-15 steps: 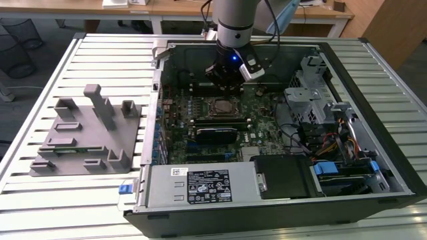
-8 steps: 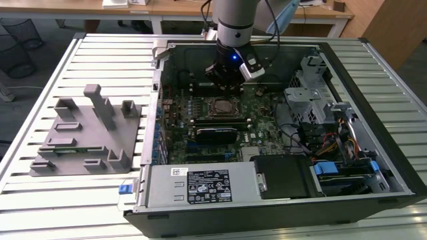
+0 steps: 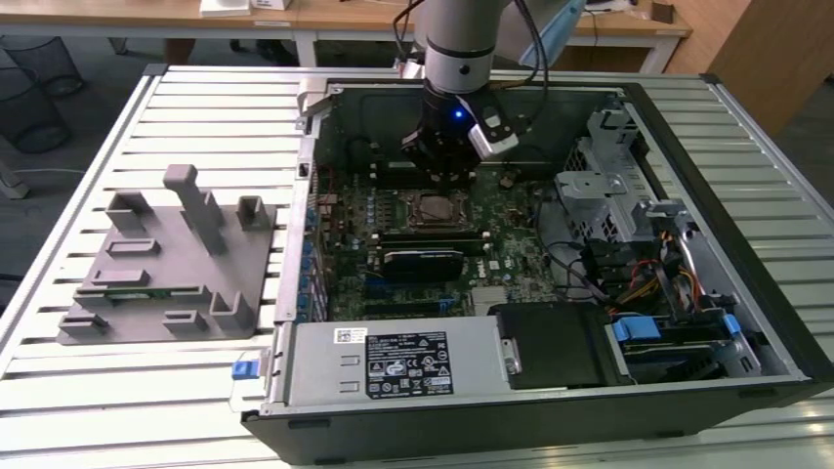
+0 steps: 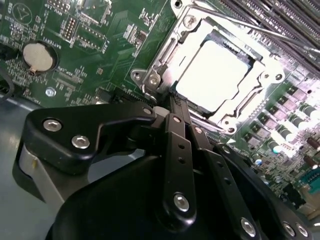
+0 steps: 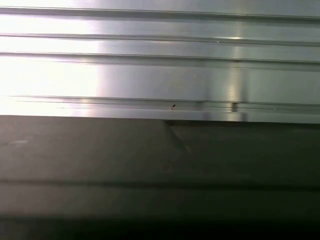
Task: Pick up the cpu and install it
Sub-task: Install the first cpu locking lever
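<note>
The cpu [image 4: 216, 75] lies flat in its socket, its pale silver top showing inside the metal socket frame [image 4: 160, 65] on the green motherboard [image 4: 100, 45]. My gripper [image 4: 172, 101] is just beside that frame's edge, its black fingers [image 4: 178, 150] drawn together with nothing between them. In the exterior view my gripper [image 3: 448, 179] hangs inside the open computer case, directly behind the socket [image 3: 431, 208] and a little above the board.
A grey moulded fixture [image 3: 170, 264] stands on the slatted table [image 3: 195, 98] at the exterior view's left. Inside the case are a power supply [image 3: 391, 363], a drive cage [image 3: 612, 195] and cables [image 3: 651, 283]. A coin battery [image 4: 37, 56] sits on the board.
</note>
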Action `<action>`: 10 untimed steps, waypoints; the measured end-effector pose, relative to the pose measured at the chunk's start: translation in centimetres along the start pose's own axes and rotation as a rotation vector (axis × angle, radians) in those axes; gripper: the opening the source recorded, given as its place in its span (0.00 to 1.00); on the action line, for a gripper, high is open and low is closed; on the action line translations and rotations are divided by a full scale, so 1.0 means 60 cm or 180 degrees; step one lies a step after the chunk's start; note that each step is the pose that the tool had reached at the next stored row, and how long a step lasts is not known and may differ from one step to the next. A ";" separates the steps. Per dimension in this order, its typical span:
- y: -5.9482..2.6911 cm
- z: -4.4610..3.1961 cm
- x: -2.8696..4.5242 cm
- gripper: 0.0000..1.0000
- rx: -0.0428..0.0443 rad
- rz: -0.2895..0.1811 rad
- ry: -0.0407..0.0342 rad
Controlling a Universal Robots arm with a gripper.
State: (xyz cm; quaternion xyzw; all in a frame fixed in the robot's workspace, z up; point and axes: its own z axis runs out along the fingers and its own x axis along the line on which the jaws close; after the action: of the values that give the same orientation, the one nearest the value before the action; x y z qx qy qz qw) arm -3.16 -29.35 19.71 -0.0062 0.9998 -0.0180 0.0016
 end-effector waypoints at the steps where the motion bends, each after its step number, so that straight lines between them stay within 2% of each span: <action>1: 0.000 0.001 0.000 0.11 0.0001 0.0000 0.0002; 5: 0.000 0.002 -0.001 0.11 -0.0005 0.0000 0.0003; 10: 0.001 0.002 -0.001 0.11 -0.0100 -0.0013 0.0002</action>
State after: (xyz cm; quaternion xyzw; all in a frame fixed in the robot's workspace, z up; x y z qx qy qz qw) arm -3.07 -29.30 19.60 -0.0083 1.0000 -0.0022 0.0011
